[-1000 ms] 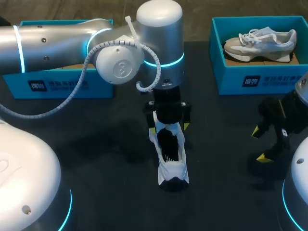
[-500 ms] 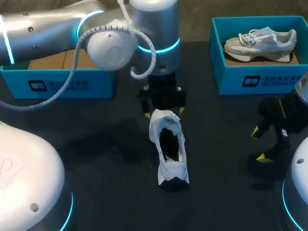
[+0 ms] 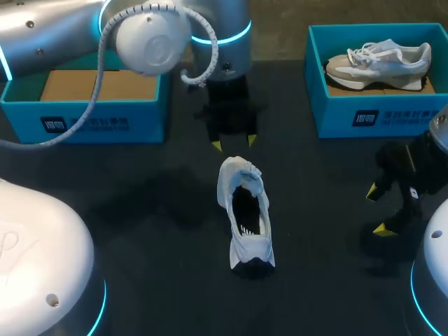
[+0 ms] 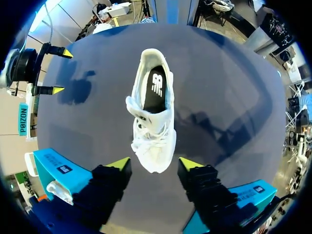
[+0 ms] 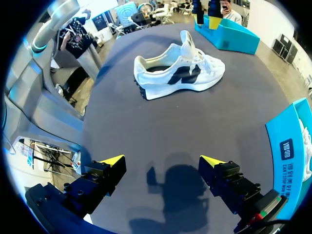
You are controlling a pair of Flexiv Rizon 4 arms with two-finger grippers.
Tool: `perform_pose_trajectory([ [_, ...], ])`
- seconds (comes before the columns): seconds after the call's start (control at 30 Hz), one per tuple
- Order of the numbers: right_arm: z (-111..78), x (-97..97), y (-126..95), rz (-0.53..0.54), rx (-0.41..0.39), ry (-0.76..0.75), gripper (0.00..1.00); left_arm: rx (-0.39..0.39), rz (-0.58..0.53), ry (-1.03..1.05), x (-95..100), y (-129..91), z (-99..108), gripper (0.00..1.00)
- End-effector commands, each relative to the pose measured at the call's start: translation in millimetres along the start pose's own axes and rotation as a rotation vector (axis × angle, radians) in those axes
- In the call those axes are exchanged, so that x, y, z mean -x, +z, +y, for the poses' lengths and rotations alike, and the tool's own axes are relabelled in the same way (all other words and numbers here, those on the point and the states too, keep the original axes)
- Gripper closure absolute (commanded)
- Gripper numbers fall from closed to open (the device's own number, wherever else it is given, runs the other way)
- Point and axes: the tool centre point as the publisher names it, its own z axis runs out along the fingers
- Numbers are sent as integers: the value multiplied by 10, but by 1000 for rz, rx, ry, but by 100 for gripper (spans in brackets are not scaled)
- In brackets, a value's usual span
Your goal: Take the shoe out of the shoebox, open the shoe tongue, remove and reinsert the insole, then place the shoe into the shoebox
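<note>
A white shoe [image 3: 245, 210] lies on the dark table, toe toward the far side, its tongue [image 3: 241, 170] pulled up and crumpled. Its black insole [image 4: 156, 90] shows inside. My left gripper [image 3: 233, 143] hangs open just beyond the toe, clear of the shoe, holding nothing. In the left wrist view the toe [image 4: 153, 158] shows between the yellow fingertips [image 4: 119, 163]. My right gripper [image 3: 378, 210] stands open at the table's right, with the shoe [image 5: 178, 70] well ahead of it. The teal shoebox [image 3: 84, 122] at the back left holds only a cardboard floor.
A second teal box [image 3: 364, 115] at the back right holds a grey-and-white shoe [image 3: 381, 63]. The robot's white bases fill the near left and near right corners. Bare dark tabletop [image 3: 154, 210] surrounds the white shoe.
My left gripper has drawn back from the shoe's tongue toward the far side, and its fingers stand closer together. The tongue stays pulled up. The right arm has not moved.
</note>
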Motion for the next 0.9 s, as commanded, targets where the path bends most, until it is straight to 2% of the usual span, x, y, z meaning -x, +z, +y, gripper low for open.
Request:
perform_pose_trajectory([
  [0.03, 2, -14, 5, -3, -3, 1, 0, -4, 7, 3, 48, 69, -28, 53],
  [0.13, 2, -14, 5, -3, -3, 1, 0, 12, 12, -15, 66, 141, -54, 58],
  [0.17, 2, -14, 5, -3, -3, 1, 0, -2, 6, -12, 70, 169, -61, 62],
  [0.3, 2, -14, 5, -3, -3, 1, 0, -30, 15, -12, 73, 276, -111, 65],
  [0.37, 2, -14, 5, -3, -3, 1, 0, -53, 15, -15, 73, 324, -149, 71],
  [0.7, 2, -14, 5, -3, -3, 1, 0, -97, -6, -19, 10, 444, -356, 75],
  [0.9, 2, -14, 5, -3, -3, 1, 0, -125, -35, -6, -52, 524, -581, 75],
])
